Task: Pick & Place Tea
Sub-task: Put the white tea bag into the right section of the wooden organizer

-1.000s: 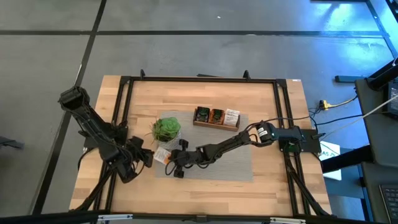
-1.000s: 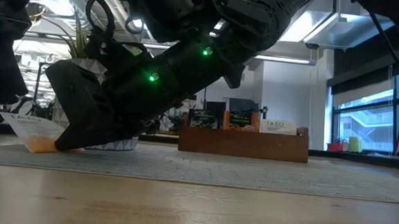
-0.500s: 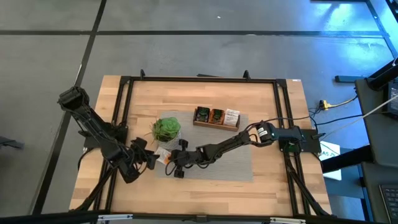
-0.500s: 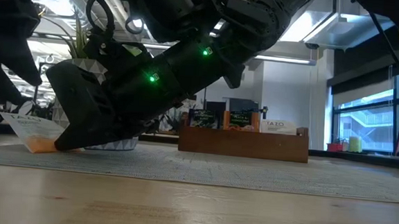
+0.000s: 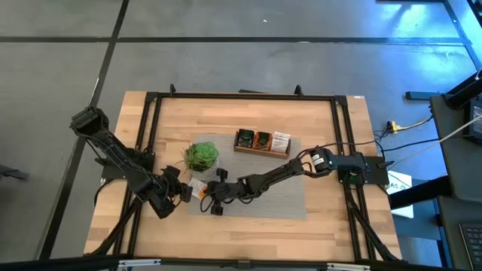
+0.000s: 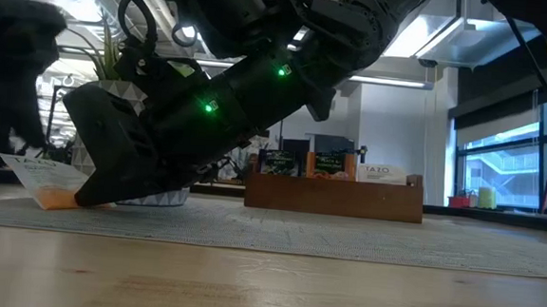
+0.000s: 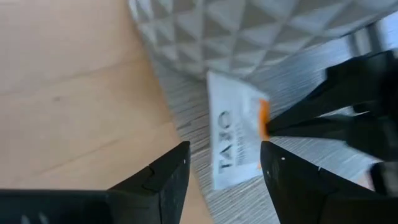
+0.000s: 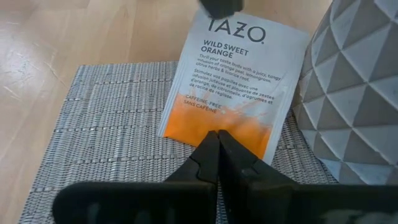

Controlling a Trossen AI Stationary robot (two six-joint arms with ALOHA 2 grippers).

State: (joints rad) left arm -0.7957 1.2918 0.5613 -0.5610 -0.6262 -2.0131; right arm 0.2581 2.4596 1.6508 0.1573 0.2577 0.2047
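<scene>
A white-and-orange paper tea sachet printed "Tazo Wild Sweet Orange" lies on the corner of a grey woven placemat on the pale wooden butcher-block table, just beside the white faceted pot of a small green plant. The right claw, reaching across the mat from the right side of the table, is clenched, its two dark fingertips pressed together on the orange lower edge of the sachet; from the table-level camera the sachet stands tilted, one end raised off the mat under the dark arm. The left claw faces the same sachet from the other side, released, with its fingers spread on either side of the white end that carries the lettering, not gripping it. Farther back on the table sits a brown wooden three-compartment box holding more sachets, dark ones with green in one compartment, dark-and-orange ones in the middle one and white ones in the third.
</scene>
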